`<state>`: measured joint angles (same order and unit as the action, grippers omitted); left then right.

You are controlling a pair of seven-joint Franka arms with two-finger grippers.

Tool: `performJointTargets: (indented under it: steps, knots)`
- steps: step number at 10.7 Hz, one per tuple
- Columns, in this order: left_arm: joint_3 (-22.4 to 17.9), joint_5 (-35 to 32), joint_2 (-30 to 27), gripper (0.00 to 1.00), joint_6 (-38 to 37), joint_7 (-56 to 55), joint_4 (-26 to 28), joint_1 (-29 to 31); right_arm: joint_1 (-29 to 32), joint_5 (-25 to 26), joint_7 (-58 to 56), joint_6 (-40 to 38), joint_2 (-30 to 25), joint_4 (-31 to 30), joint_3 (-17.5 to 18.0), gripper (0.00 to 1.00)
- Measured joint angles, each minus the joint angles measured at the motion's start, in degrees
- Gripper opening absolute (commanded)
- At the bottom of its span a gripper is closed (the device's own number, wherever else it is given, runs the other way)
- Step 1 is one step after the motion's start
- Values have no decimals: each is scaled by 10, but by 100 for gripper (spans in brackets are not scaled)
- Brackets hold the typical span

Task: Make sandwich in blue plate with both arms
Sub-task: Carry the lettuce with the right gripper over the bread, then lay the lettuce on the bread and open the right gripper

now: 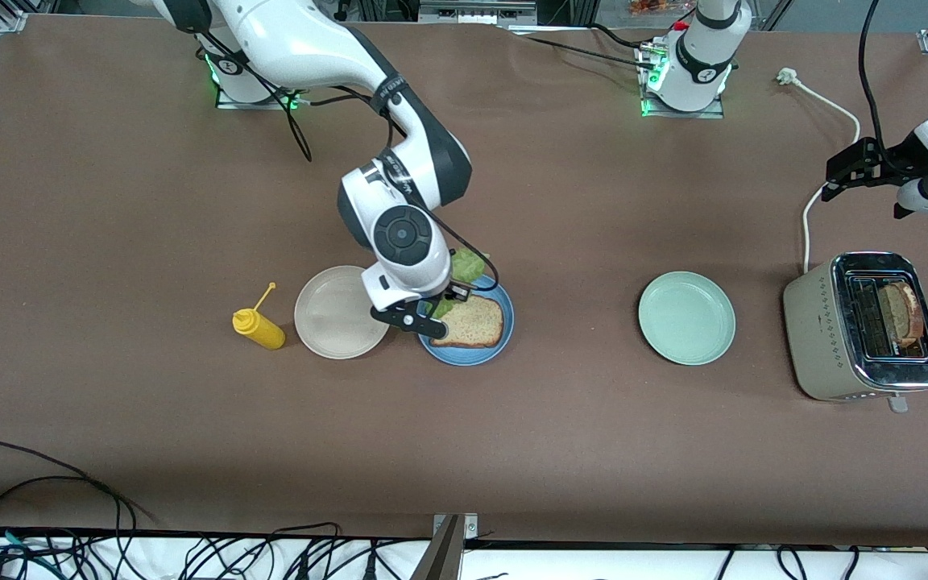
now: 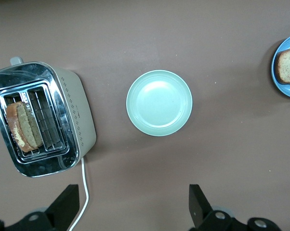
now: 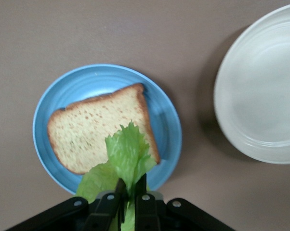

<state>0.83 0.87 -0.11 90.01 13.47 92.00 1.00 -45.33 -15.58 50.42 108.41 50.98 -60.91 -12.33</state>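
A crinkly green lettuce leaf (image 3: 127, 156) is pinched in the right gripper (image 3: 130, 192) over the round blue plate (image 1: 504, 332). A square pale bread slice (image 1: 472, 323) lies on it. The left gripper (image 2: 135, 207), spread wide, is held over the table, at three o'clock from the plate.

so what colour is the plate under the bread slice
Medium blue round plate, clearest in the right wrist view.

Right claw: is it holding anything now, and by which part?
Yes. The right claw is shut on the lettuce leaf, pinching it near the middle; the rest hangs free over the bread slice on the blue plate.
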Motion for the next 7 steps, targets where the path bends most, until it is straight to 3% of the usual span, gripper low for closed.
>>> performJointTargets:
  steps: [2, 3, 4, 5, 7]
  knots:
    - [0, 0, 0, 100, 0, 0, 0, 0, -3, 0, 21, 42, 23, 5, 0, 0]
    - [0, 0, 0, 100, -1, 0, 0, 0, -3, 0, 26, 53, 31, 6, 0, 29]
    - [0, 0, 0, 100, -1, 0, 0, 0, -2, 0, 28, 57, 36, 7, 0, 94]
    - [0, 0, 0, 100, -2, 0, 0, 0, -2, 0, 30, 58, 38, 7, 0, 100]
    - [0, 0, 0, 100, -2, 0, 0, 0, -2, 0, 30, 58, 38, 8, 0, 100]
